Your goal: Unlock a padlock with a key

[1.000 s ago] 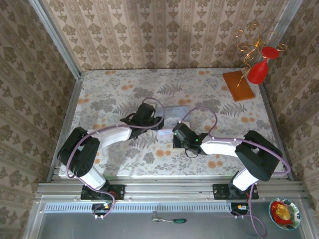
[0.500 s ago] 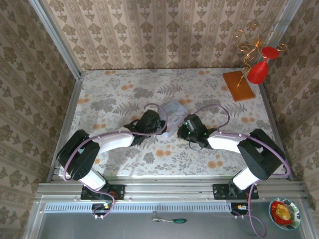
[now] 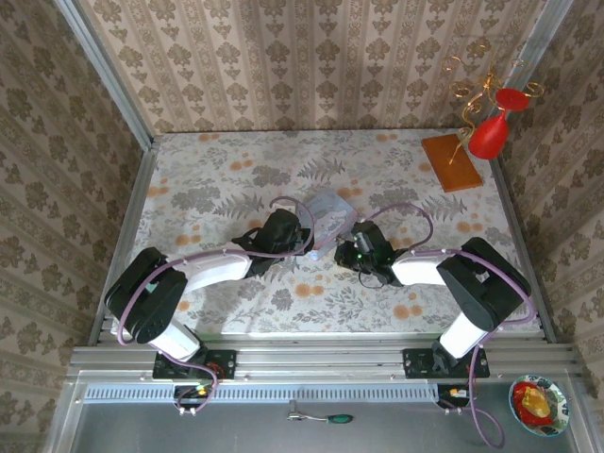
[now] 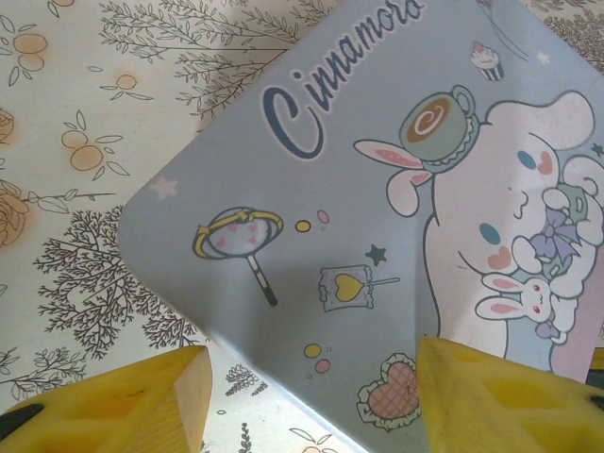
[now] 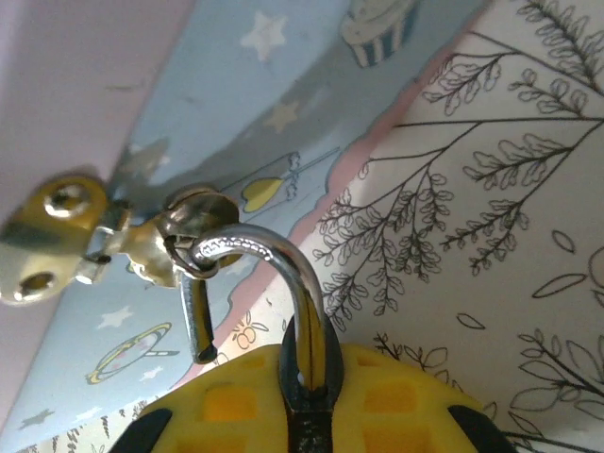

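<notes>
Right pincer (image 5: 308,421) is clenched on the body of the padlock (image 5: 304,311), whose dark metal shows as a narrow strip wedged between the yellow pads (image 5: 396,406). The padlock's silver shackle arches up from that grip and hooks through the brass loop (image 5: 187,219) on the front of the pale blue tin (image 4: 311,170). A brass hinge plate (image 5: 52,236) sits just beside the loop. The shackle's shorter leg hangs down just above the pad, and I cannot tell whether it is seated in the body. The tin lies flat on the flowered worktop (image 4: 57,189), near the middle of it, with a cartoon rabbit and cursive lettering on its lid.

Left pincer (image 4: 311,406) is released, its two yellow fingers (image 4: 142,406) spread wide on either side of the tin's near corner, neither one pressing on it. In the overhead view the two arms reach in toward the tin from opposite sides. A wooden block (image 3: 451,161) lies well apart at the far right corner.
</notes>
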